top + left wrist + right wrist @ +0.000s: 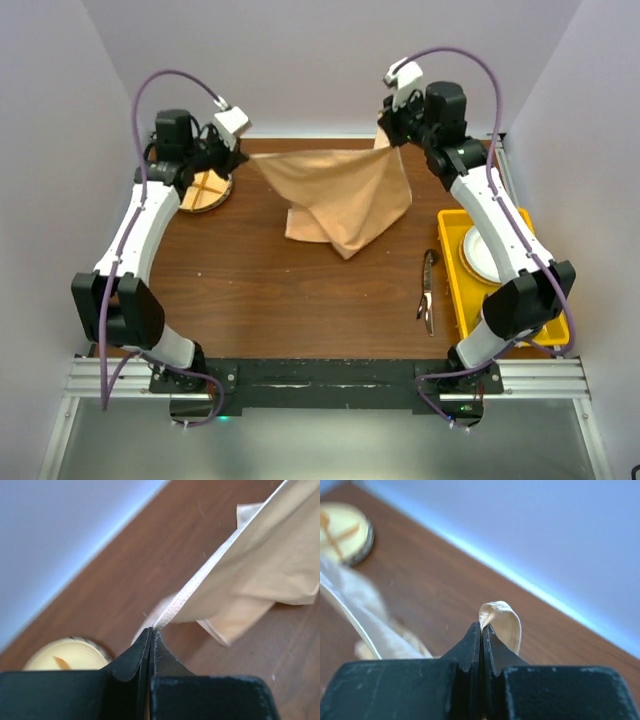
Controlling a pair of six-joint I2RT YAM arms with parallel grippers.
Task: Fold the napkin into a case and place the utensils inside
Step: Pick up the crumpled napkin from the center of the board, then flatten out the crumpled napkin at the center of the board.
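The peach-orange napkin [340,195] hangs stretched between my two grippers above the far part of the table, its lower folds resting on the wood. My left gripper [243,157] is shut on its left corner; the taut edge [220,560] runs away from the closed tips [151,630]. My right gripper [393,137] is shut on the right corner, a curl of cloth [502,622] poking out past the closed tips [481,626]. Dark utensils [428,292] lie on the table near the right, apart from both grippers. No folded case shows.
A round wooden plate [207,189] with pale wooden cutlery sits at the far left, also in the left wrist view [65,654] and the right wrist view [342,530]. A yellow tray [452,245] holding a white plate stands at the right edge.
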